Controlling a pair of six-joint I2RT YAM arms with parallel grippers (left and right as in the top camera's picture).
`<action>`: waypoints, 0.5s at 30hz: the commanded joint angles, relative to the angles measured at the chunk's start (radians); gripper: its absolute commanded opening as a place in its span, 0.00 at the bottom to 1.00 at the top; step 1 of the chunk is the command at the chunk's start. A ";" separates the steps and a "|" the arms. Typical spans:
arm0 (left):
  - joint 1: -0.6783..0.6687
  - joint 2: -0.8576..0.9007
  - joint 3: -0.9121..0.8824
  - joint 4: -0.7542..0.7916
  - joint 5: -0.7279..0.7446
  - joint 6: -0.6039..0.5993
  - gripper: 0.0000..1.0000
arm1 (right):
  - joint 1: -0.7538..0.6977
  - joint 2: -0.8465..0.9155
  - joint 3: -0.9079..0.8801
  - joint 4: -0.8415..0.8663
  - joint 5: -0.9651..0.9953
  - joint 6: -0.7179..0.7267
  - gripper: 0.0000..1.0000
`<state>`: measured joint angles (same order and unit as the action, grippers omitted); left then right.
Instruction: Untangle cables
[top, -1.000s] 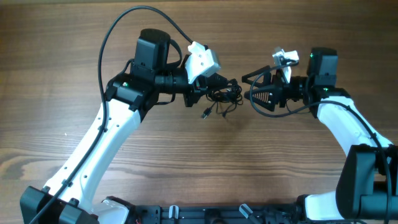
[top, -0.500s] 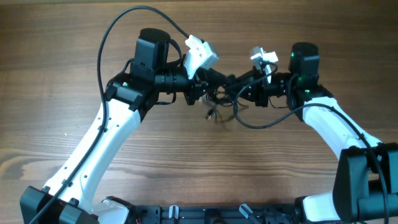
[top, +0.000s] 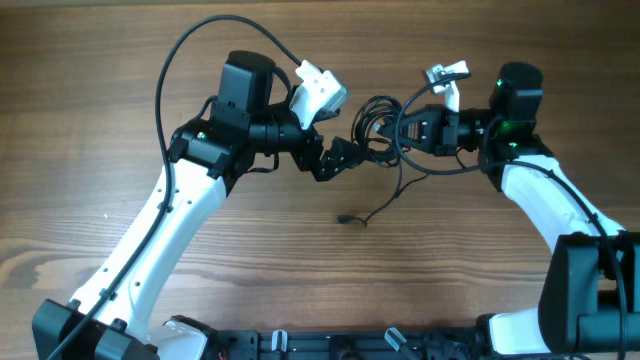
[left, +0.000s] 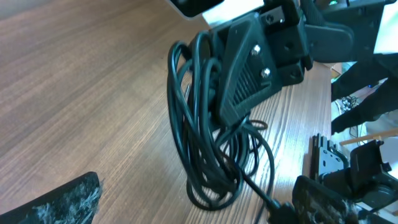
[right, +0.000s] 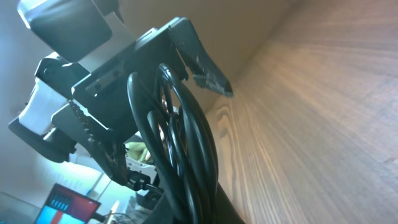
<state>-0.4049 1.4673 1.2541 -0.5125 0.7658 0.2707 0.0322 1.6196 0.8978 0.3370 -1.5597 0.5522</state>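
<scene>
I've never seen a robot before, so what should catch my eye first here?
A knotted bundle of thin black cables is clamped in the right gripper, near the middle of the wooden table. The left gripper stands open beside it, holding nothing. One loose cord trails down to a small plug end on the wood.

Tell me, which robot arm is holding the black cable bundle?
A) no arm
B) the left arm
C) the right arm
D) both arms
C: the right fingers are shut on the cables, while the left fingers stand open.
</scene>
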 joint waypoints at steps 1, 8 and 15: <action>-0.014 0.005 0.008 0.035 -0.008 0.005 1.00 | 0.042 0.011 0.003 0.000 -0.064 0.030 0.08; -0.040 0.099 0.008 0.055 -0.068 0.006 0.91 | 0.062 0.011 0.003 0.004 -0.062 0.026 0.08; -0.040 0.100 0.008 0.116 -0.087 0.002 0.29 | 0.062 0.011 0.003 0.003 -0.029 0.023 0.23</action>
<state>-0.4519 1.5635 1.2537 -0.4286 0.7185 0.2745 0.0803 1.6199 0.8978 0.3382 -1.5444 0.5789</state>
